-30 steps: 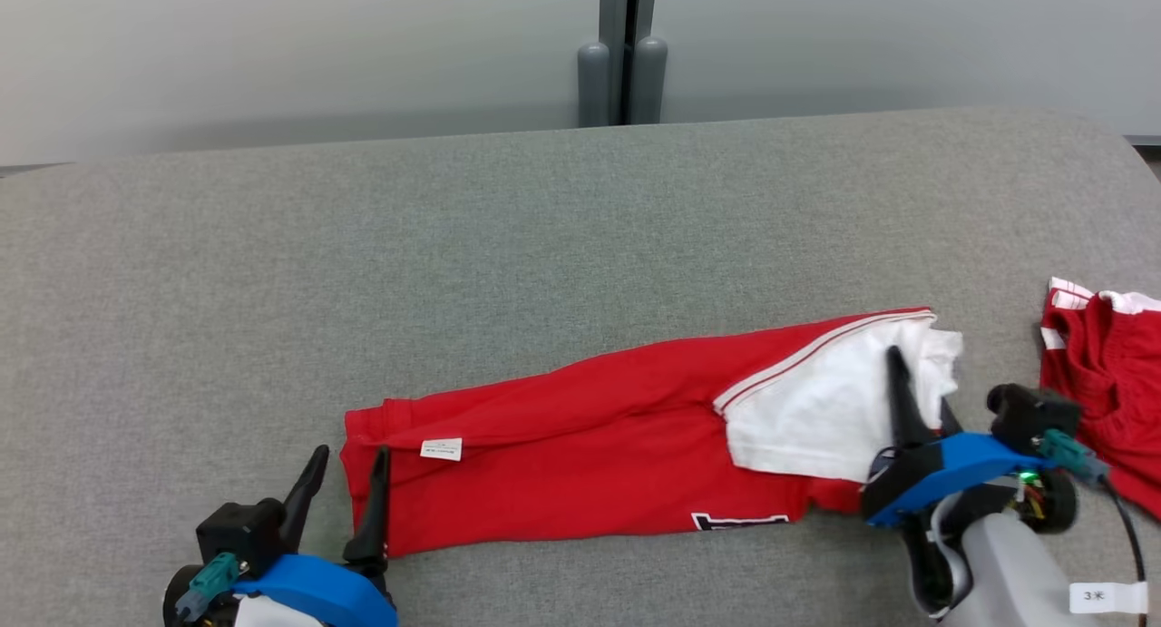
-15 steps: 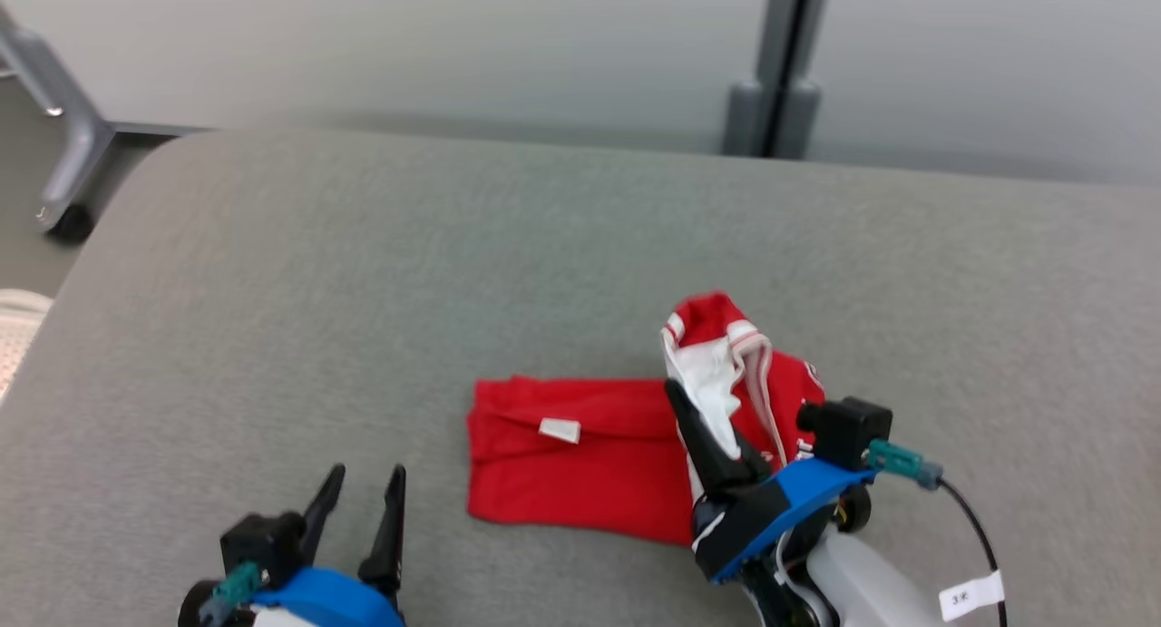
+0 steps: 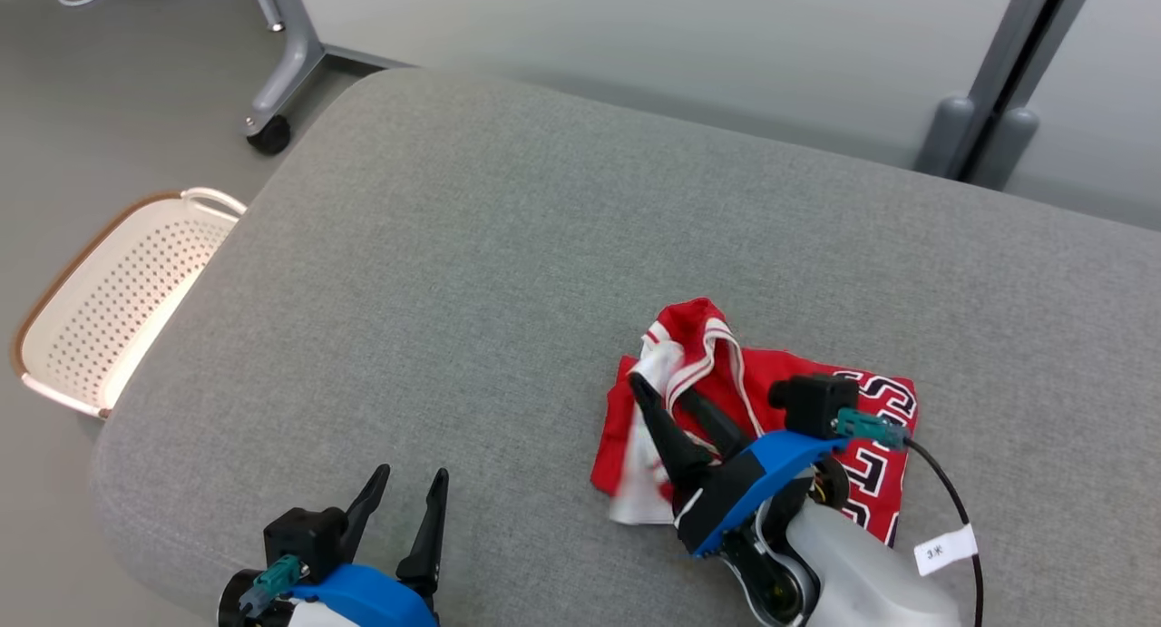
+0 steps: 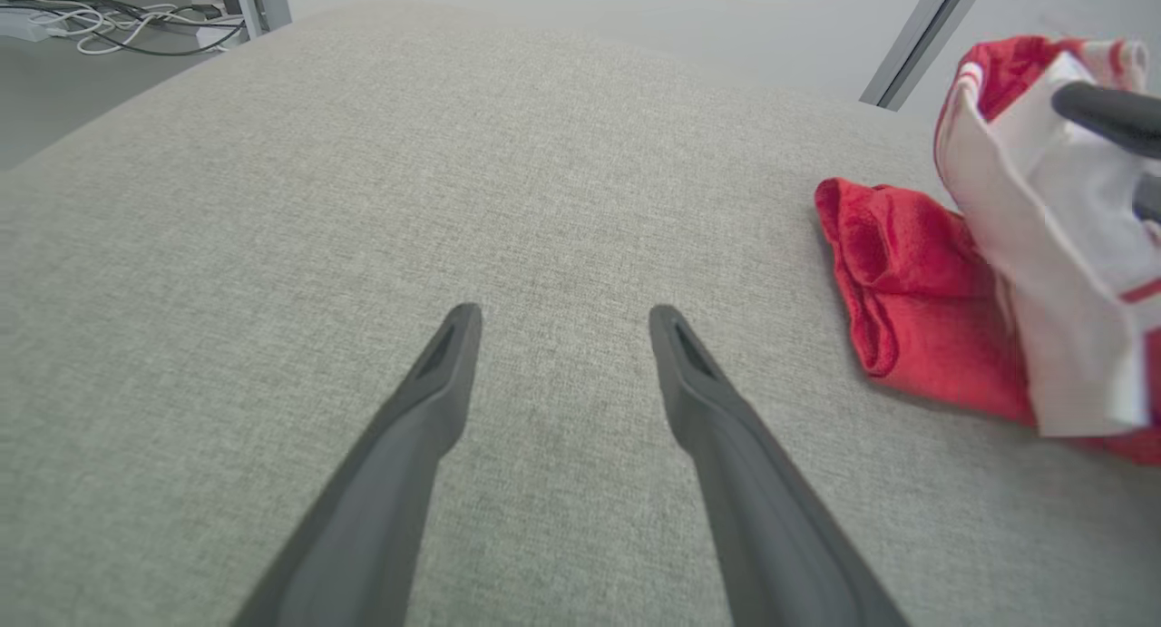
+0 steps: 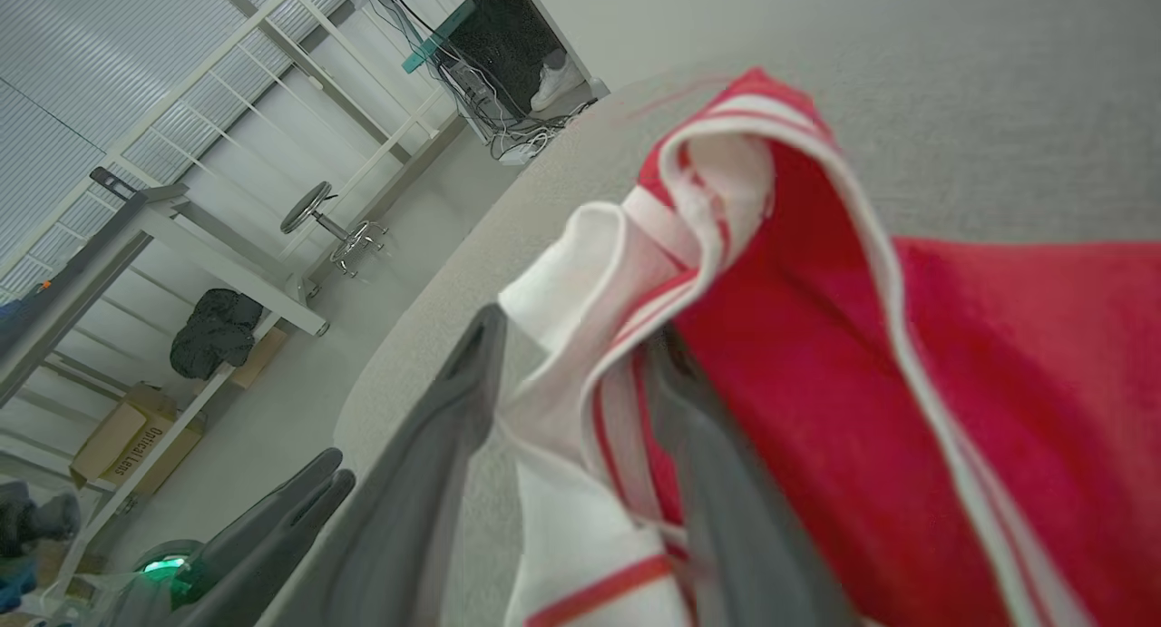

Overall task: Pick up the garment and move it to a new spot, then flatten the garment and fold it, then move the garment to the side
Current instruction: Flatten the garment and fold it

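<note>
Garment [image 3: 766, 366]: red-white knit, bunched heap, near right of bench [image 3: 453, 246]. Light, limp, shapeless; slips easily. Grasp at striped hem [image 3: 717, 332] or doubled edge. Right pincer [image 3: 658, 386] parted, cloth draped between fingers [image 3: 660, 427], probably released. Left pincer [image 3: 413, 473] released, near left.

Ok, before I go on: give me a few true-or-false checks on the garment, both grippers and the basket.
1. The left gripper is open over bare cushion, apart from the garment. True.
2. The garment is spread flat at full length. False: it lies in a bunched, partly folded heap with one fold standing up.
3. The right gripper has garment cloth between its spread fingers. True.
4. The basket sits on the cushion next to the garment. False: it is down on the floor, off the cushion's left edge.
</note>
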Tool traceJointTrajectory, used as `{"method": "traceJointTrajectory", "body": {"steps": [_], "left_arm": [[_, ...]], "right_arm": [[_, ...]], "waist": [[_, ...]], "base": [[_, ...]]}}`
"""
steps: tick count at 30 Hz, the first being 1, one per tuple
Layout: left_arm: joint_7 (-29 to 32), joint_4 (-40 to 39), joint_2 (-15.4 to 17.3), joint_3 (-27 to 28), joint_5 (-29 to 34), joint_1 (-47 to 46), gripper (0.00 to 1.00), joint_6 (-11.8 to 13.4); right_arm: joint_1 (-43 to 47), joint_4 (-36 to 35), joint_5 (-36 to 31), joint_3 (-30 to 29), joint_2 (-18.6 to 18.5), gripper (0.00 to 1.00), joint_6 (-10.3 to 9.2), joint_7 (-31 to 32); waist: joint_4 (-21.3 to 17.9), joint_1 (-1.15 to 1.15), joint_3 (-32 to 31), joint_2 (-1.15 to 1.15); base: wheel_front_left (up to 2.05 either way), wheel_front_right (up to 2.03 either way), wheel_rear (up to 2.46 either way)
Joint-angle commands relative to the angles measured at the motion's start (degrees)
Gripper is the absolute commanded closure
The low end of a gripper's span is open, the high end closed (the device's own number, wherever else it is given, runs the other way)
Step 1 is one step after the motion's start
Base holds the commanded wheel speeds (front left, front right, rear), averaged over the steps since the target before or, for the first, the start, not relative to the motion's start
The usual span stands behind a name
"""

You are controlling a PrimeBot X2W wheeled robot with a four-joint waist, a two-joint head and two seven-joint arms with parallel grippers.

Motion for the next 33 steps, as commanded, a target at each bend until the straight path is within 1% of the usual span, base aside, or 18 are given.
{"method": "traceJointTrajectory", "body": {"steps": [1, 5, 8, 11, 14, 19, 20, 22, 27, 29, 31, 33], "left_arm": [[-0.1, -0.1, 0.0, 0.1, -0.2, -1.2, 0.0, 0.1], [-0.1, -0.8, 0.4, 1.2, 0.3, -1.6, 0.0, 0.1], [-0.1, -1.6, 0.8, 1.9, 1.0, -1.3, 0.0, 0.1], [-0.1, -2.5, 0.8, 3.1, 1.6, -1.7, 0.0, 0.1], [-0.1, -3.2, 1.0, 4.2, 2.1, -1.7, 0.0, 0.1], [-0.1, -4.4, 0.9, 6.8, 3.9, -1.3, 0.0, 0.1], [-0.1, -4.4, 0.9, 7.3, 4.4, -1.2, 0.0, 0.1], [-0.1, -4.7, 0.8, 8.6, 5.6, -0.9, 0.0, 0.1], [-0.1, -4.7, 0.0, 12.0, 9.1, 0.6, 0.0, 0.1], [-0.1, -4.6, -0.5, 13.4, 10.6, 1.5, 0.0, 0.1], [-0.1, -4.5, -1.2, 14.9, 11.9, 2.9, 0.0, 0.1], [-0.1, -4.4, -2.0, 16.6, 13.1, 4.0, 0.0, 0.2]], "right_arm": [[-1.5, -1.0, 0.4, -0.2, -0.3, 0.0, 0.02, -0.2], [-1.7, -3.7, -2.5, -3.3, -0.4, 0.0, 0.02, -0.2], [0.3, -6.3, -8.3, -9.9, -0.4, 0.0, 0.02, -0.2], [3.2, -8.1, -15.2, -17.0, -0.3, 0.0, 0.02, -0.2], [6.3, -10.4, -20.6, -23.3, -0.2, 0.0, 0.02, -0.2], [11.7, -14.0, -30.2, -31.3, -0.2, 0.0, 0.02, -0.2], [12.8, -14.4, -31.0, -32.7, -0.2, 0.0, 0.02, -0.1], [14.5, -15.7, -34.1, -34.7, -0.2, 0.0, 0.02, -0.2], [18.5, -17.5, -37.4, -37.8, -0.2, 0.0, 0.02, -0.2], [19.9, -17.9, -38.8, -38.1, -0.2, 0.0, 0.02, -0.2], [21.3, -17.4, -38.4, -38.6, -0.2, 0.0, 0.02, -0.2], [22.2, -17.2, -39.5, -38.4, -0.2, 0.0, 0.02, -0.2]], "waist": [[0.2, 0.0, 0.3, 0.0], [-1.2, 0.0, 0.3, 0.0], [-3.6, 0.0, 0.1, 0.0], [-6.5, 0.0, -0.1, 0.0], [-9.5, 0.0, -0.3, 0.0], [-14.0, 0.0, -0.6, 0.0], [-14.6, 0.0, -0.8, 0.0], [-15.8, 0.0, -1.0, 0.0], [-18.2, 0.0, -2.1, 0.0], [-18.9, 0.0, -2.8, 0.0], [-19.6, 0.0, -3.6, 0.0], [-20.3, 0.0, -4.4, 0.0]], "base": [[0.0, 0.0, 0.0], [0.0, 0.0, 0.0], [0.0, 0.0, 0.0], [0.0, 0.0, 0.0], [0.0, 0.0, 0.0], [0.0, 0.0, 0.0], [0.0, 0.0, 0.0], [0.0, 0.0, 0.0], [0.0, 0.0, 0.0], [0.0, 0.0, 0.0], [0.0, 0.0, 0.0], [0.0, 0.0, 0.0]]}}
